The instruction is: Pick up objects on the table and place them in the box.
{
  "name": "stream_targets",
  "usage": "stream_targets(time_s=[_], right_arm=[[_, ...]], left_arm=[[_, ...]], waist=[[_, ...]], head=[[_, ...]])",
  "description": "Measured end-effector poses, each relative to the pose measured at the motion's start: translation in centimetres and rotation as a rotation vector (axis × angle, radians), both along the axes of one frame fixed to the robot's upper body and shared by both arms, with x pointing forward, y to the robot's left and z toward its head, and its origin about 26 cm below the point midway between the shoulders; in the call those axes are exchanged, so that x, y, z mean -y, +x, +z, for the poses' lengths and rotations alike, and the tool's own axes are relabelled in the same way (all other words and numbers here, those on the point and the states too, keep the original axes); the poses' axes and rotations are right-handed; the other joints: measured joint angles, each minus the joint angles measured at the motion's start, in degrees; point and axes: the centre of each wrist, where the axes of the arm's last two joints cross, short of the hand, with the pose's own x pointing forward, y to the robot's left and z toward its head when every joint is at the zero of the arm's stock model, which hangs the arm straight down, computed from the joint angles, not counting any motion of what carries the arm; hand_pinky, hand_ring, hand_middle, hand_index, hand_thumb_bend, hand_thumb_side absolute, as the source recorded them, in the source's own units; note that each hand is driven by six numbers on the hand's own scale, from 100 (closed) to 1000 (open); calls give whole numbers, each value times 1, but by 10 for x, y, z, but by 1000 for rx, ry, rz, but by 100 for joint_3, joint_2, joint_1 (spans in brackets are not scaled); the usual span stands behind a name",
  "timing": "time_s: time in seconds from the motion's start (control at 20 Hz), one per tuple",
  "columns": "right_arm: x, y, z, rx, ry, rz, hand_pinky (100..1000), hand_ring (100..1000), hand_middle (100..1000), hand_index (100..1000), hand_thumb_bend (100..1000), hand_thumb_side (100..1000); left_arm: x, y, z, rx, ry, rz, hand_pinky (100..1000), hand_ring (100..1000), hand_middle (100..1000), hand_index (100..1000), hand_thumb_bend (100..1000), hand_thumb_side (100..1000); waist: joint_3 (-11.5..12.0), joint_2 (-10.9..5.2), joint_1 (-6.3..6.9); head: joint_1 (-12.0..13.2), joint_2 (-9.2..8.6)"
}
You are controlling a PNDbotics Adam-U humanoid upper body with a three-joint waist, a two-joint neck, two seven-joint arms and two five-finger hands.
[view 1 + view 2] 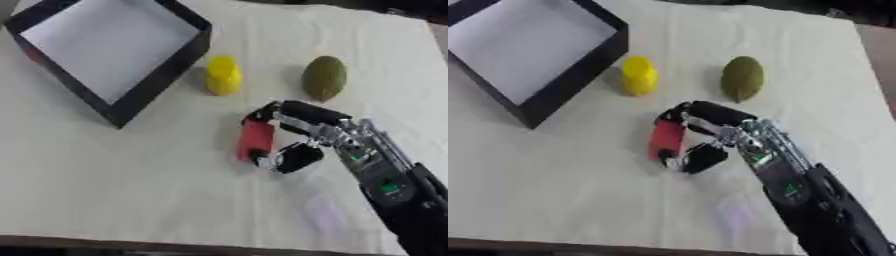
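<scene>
Cream tablecloth (pixel 131 190), right hand (pixel 306 135) curled around red block (pixel 255 140), fingers above, thumb below

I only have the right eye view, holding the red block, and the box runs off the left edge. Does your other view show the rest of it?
Observer: Mostly. In the left eye view the box shows its left corner, just inside the picture's left edge. The far corner is cut off at the top.
Operator: Anything inside on that side?
Observer: No. The white floor that shows there holds nothing.
Operator: And outside its near-left wall?
Observer: Cloth along that wall, and something red near the left corner. The right hand has its fingers curled round the red block.
</scene>
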Motion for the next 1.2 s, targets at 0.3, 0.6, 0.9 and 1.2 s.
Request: stream_targets(time_s=[0.3,0.6,0.9,1.2], right_arm=[[2,-2,1,-39,37,0,968,656,482,746,100,277],[2,-11,4,-77,77,19,953,610,457,726,100,166],[4,-20,18,-61,139,59,942,555,419,697,100,144],[24,-16,36,23,266,99,940,523,401,688,100,105]], left_arm=[[-1,1,-2,-6,-1,4,989,619,918,802,114,770],[-2,1,-2,-7,-1,6,988,620,919,802,112,767],[-2,1,-3,-5,-2,7,986,621,918,802,109,763],[-2,1,-2,-2,-4,8,983,623,917,803,105,756]], waist=[[0,0,0],[-3,0,0],[-16,0,0],[-11,-6,2]], head=[[-8,0],[6,0],[29,0],[35,0]])
